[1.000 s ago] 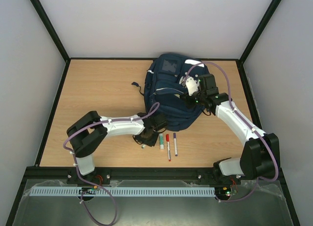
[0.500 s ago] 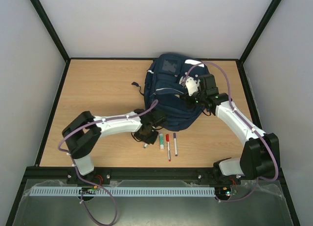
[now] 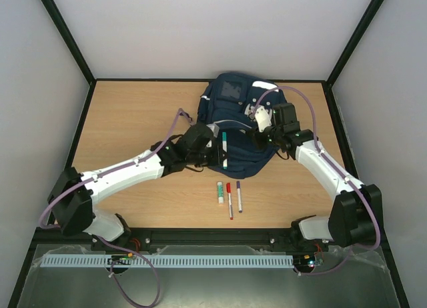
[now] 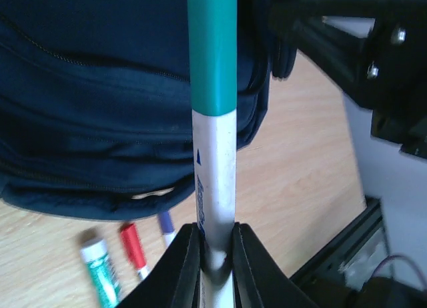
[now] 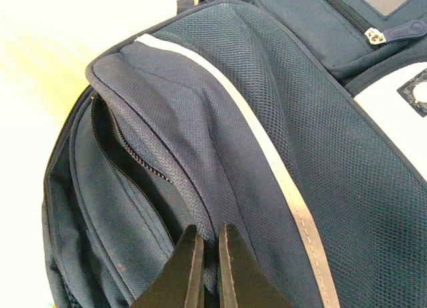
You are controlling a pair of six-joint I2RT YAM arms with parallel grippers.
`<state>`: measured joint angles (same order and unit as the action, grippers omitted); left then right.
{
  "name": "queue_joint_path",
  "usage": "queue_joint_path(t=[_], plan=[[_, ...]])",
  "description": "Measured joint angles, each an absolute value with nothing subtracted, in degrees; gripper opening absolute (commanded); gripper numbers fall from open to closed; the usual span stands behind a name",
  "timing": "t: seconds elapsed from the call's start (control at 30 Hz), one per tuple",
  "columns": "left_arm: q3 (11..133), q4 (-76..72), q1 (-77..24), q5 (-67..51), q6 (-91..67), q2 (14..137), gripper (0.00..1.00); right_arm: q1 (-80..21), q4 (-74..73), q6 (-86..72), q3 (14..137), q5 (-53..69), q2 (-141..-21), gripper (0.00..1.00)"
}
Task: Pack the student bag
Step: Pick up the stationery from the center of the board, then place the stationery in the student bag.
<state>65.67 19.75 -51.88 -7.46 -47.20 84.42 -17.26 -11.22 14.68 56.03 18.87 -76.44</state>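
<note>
Gripping a green-capped white marker [image 4: 213,155] low on its barrel, the left gripper [image 4: 215,245] holds the pen above the near side of the student bag [image 3: 235,109], its jaws clamped tight on the barrel. The navy backpack lies at the far middle of the wooden table [image 3: 133,121], slightly right of centre. Blue print and a small blue triangle run along the marker's barrel, but the lettering is too blurred to read. The mark on the bag's zip pull is too small to read.

The right gripper [image 5: 207,255] is pinched shut on a fold of the bag's mesh fabric, beside an unzipped opening and one white reflective stripe.

A second ago the left arm was bent low over the table, its gripper down beside the pens at the bag's near edge. It has since reached forward and carried the marker up over the bag. The right arm has not moved. A green glue stick [image 3: 219,192], a red marker [image 3: 229,200] and a purple marker [image 3: 239,196] remain side by side on the wood, just in front of the bag.
</note>
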Motion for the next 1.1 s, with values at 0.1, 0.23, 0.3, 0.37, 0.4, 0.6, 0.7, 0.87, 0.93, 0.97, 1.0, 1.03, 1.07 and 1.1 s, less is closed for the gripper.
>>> queue_joint_path(t=[0.1,0.23,0.3,0.37,0.4,0.6,0.7,0.87,0.93,0.97,1.0,1.03,1.07,1.1], plan=[[59.9,9.0,-51.3,-7.1,-54.1,83.0,0.02,-16.8,-10.7,14.3,55.4,19.2,-75.9,0.01],[55.6,-1.3,-51.0,-7.0,-61.8,84.6,0.02,-16.7,-10.3,13.8,55.3,19.5,-75.9,0.01],[54.4,-6.2,-51.1,-7.1,-65.2,86.4,0.02,-16.7,-10.3,13.7,55.3,19.6,-75.9,0.01],[53.8,-9.0,-51.1,-7.0,-67.7,87.8,0.02,-16.6,-10.3,13.7,55.3,19.7,-75.9,0.01],[53.7,-10.2,-51.1,-7.0,-68.8,88.6,0.02,-16.6,-10.2,13.7,55.2,19.7,-75.9,0.01],[55.7,-13.9,-50.4,-6.6,-73.4,93.5,0.02,-16.4,-9.6,13.5,54.5,20.2,-75.8,0.01],[58.3,-14.3,-49.8,-6.2,-75.2,96.0,0.02,-16.2,-9.1,13.3,54.2,20.5,-75.7,0.01],[62.2,-15.8,-48.5,-7.6,-78.3,100.8,0.02,-15.8,-8.4,13.2,53.6,20.6,-74.6,0.01],[62.7,-16.1,-48.1,-8.1,-79.3,102.4,0.02,-15.6,-8.0,13.2,53.0,20.6,-73.9,0.01],[63.0,-16.2,-47.9,-8.1,-79.6,103.1,0.02,-15.5,-7.9,13.2,52.8,20.7,-73.5,0.01],[63.4,-16.1,-47.5,-8.1,-79.9,103.8,0.02,-15.4,-7.8,13.2,52.7,20.8,-73.3,0.01],[63.8,-16.1,-47.2,-8.1,-80.1,104.5,0.02,-15.4,-7.8,13.2,52.6,20.9,-73.1,0.01],[64.3,-16.2,-46.9,-7.9,-80.2,105.1,0.02,-15.4,-7.7,13.2,52.6,21.0,-73.0,0.01],[64.9,-16.2,-46.5,-7.7,-80.2,105.8,0.02,-15.4,-7.7,13.2,52.6,21.1,-73.0,0.01]])
